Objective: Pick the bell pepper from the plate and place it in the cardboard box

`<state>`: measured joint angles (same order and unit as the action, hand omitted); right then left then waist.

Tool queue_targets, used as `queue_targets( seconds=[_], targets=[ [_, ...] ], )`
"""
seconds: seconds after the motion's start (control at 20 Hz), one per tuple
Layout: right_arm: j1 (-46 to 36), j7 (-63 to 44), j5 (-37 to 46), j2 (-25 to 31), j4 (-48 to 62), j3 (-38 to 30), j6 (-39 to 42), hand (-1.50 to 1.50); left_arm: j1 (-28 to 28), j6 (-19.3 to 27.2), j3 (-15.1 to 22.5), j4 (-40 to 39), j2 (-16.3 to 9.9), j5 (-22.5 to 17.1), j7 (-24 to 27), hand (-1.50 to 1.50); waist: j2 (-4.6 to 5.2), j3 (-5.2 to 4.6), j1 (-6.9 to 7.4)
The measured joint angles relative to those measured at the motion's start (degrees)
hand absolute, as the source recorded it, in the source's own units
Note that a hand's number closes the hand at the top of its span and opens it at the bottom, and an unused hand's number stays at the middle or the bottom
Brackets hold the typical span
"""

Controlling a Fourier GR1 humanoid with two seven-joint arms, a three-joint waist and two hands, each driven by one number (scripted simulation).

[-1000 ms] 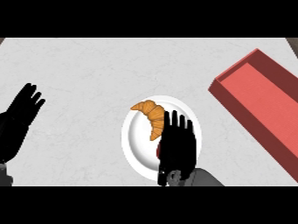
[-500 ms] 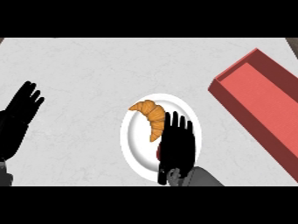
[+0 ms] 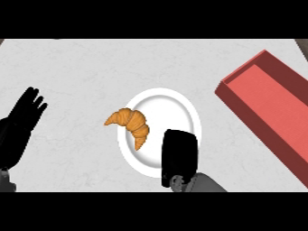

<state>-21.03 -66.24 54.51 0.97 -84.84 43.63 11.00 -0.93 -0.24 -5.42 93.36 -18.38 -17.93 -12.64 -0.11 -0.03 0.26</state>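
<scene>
Head view shows a white plate (image 3: 183, 101) near the middle of the grey bench (image 3: 83, 67), and on it are a golden croissant (image 3: 131, 125) and the bell pepper, hidden under the right hand. The croissant sits at the plate's left rim, its upper horn hanging over onto the bench, its long axis curving from upper left down toward the lower right.

The right hand (image 3: 180, 153) hovers over the plate's lower right part, seen from its back as a dark block. Its fingers are curled, though whether anything is held I cannot tell. The croissant lies just to the left of it and slightly farther from the robot, its lower tip nearly alongside the hand's left edge.

The left hand (image 3: 17, 128) rests spread, fingers up, at the left edge, well apart from the plate. So the right hand is much the nearer one and looks to be the working hand.

The red box (image 3: 276, 113) lies to the right, running diagonally from upper middle to lower right, open side up. The likely move is a carry of the pepper right to the box.
</scene>
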Motion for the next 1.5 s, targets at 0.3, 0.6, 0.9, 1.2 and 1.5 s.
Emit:
queue_targets(
  seconds=[0.3,0.6,0.9,1.2,1.5],
  targets=[
    [-0.61,8.02,-1.98,1.44,0.28,-4.08,2.46,1.50,-0.20,-0.61,-0.95,-0.13,0.57,0.47,-0.50,0.00,0.06,0.02,-0.10],
    [1.05,20.05,-8.39,8.33,-3.81,-9.14,7.96,1.50,-0.85,-1.63,-2.55,0.06,-0.19,-0.16,-1.96,0.00,0.09,0.03,-0.22],
    [0.11,21.59,-5.32,9.75,-8.51,-11.45,9.90,1.50,-0.08,-1.95,-2.46,0.01,1.23,1.22,-1.24,0.00,0.05,0.04,-0.24],
    [-0.72,18.55,-3.43,10.55,-22.64,-12.08,13.84,1.50,0.54,-2.03,-2.68,1.14,1.68,1.36,-1.99,0.00,-0.10,0.03,-0.49],
    [-6.27,14.11,0.17,8.94,-34.99,-14.70,16.97,1.50,0.28,-1.92,-2.96,1.22,1.73,1.65,-2.61,0.00,-0.25,-0.02,-0.60]
  ],
)
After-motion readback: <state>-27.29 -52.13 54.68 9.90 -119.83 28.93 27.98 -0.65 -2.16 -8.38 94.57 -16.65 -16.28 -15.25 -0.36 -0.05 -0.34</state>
